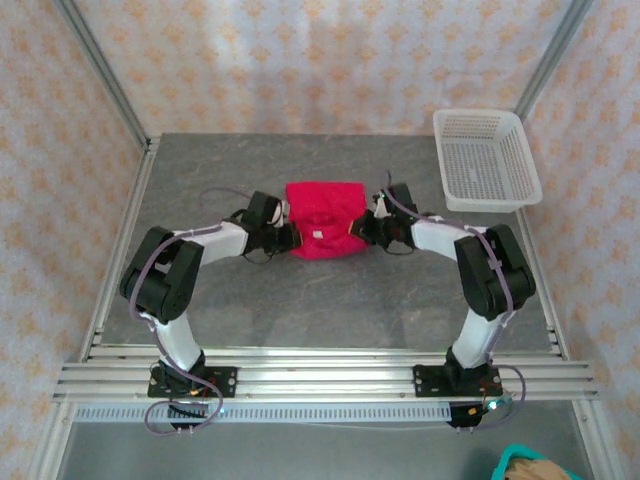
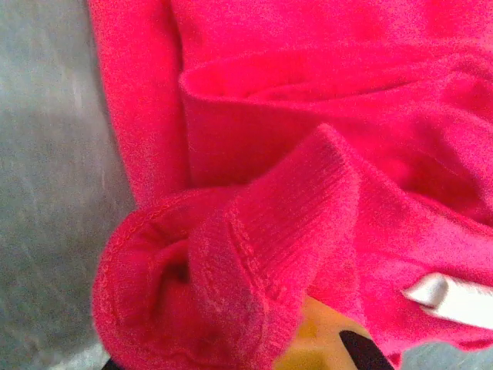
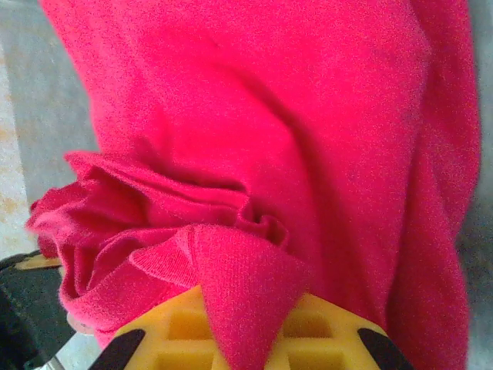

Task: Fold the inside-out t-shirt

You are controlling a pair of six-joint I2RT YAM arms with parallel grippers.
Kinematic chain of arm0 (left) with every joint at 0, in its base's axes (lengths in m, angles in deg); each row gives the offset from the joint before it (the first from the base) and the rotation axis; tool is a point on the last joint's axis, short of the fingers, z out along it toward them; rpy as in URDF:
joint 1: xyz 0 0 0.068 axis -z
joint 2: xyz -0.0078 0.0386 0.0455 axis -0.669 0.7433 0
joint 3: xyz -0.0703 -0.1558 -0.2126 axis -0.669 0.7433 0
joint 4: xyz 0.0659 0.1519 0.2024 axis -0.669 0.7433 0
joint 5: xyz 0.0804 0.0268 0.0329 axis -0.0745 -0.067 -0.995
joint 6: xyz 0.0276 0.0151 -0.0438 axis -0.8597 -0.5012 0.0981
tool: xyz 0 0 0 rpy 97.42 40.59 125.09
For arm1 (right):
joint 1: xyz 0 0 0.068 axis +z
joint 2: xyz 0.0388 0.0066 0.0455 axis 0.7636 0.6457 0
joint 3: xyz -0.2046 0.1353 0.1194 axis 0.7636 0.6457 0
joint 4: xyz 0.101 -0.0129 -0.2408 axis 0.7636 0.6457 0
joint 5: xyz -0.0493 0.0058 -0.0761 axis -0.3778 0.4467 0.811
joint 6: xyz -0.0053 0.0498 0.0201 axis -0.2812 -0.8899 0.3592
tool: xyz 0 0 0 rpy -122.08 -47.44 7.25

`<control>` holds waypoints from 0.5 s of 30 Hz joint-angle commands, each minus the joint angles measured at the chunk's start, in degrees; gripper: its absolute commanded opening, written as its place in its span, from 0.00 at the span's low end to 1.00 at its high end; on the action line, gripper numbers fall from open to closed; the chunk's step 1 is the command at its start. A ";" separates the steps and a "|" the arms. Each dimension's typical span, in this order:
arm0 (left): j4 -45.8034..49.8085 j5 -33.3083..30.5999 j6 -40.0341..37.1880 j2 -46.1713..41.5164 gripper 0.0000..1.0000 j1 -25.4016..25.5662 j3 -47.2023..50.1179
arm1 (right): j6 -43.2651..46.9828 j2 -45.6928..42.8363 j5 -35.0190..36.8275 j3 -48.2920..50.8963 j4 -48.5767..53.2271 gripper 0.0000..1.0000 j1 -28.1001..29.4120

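Red-pink t-shirt (image 1: 323,220), pinched by left gripper (image 1: 291,239) and right gripper (image 1: 358,230)

Arms roughly mirrored: bases at the near edge, elbows bent and pushed outward, white forearms angling inward toward each other.

Left arm (image 1: 170,285): forearm runs right and low. The left gripper (image 1: 288,238) is clamped on the left edge of the t-shirt (image 1: 323,218). Its wrist view shows a yellow finger pad (image 2: 312,343) under bunched fabric.

Right arm (image 1: 490,275): forearm runs left, with the wrist slightly farther than the left one. The right gripper (image 1: 360,230) is closed on the shirt's right edge. Its wrist view shows a yellow ribbed finger (image 3: 173,339) with cloth draped over it.
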 commanded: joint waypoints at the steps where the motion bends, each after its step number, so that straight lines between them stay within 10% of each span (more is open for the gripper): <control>1: -2.00 -3.58 -0.03 -7.21 0.00 1.69 -0.41 | -2.70 -8.77 0.55 1.76 -9.61 0.06 0.93; 15: 18.54 -8.48 -9.41 8.21 0.00 -2.01 -29.83 | 7.31 6.20 10.56 -20.67 7.74 0.06 -2.50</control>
